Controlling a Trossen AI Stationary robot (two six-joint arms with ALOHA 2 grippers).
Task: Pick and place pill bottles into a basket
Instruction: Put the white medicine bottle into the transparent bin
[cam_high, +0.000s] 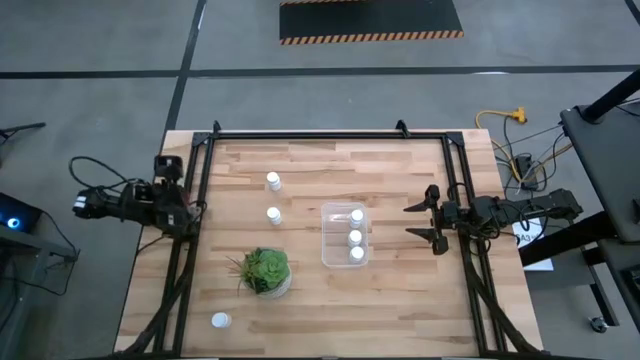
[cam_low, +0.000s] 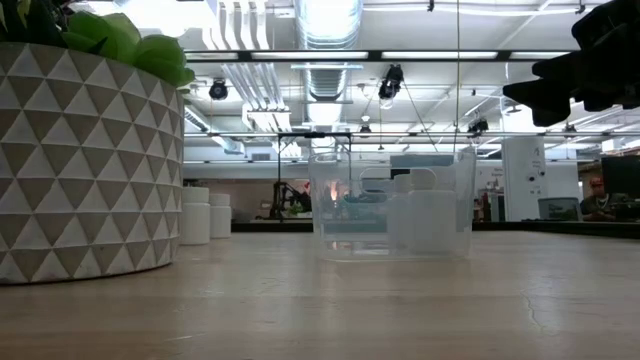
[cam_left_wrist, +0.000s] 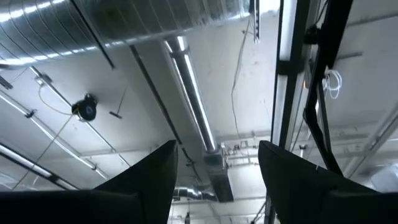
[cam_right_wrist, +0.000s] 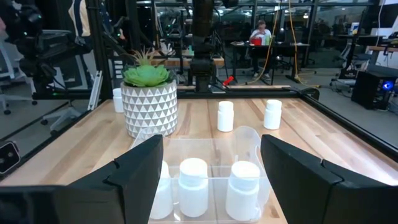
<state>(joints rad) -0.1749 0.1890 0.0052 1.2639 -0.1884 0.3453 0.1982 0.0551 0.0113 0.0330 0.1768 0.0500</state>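
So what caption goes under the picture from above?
Three pill bottles sit in the basket; three wait outside.

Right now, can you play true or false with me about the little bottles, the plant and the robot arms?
1. Three bottles sit inside the clear bin. True.
2. Every bottle is already in the bin. False: three still stand on the table, two beyond the plant and one near the table's front left corner.
3. The plant is inside the bin. False: it stands on the table beside it.
4. The right gripper is holding a bottle. False: its fingers are open and empty, just beside the bin.
5. The left gripper is far from the bottles, at the table's left edge, with its fingers apart. True.
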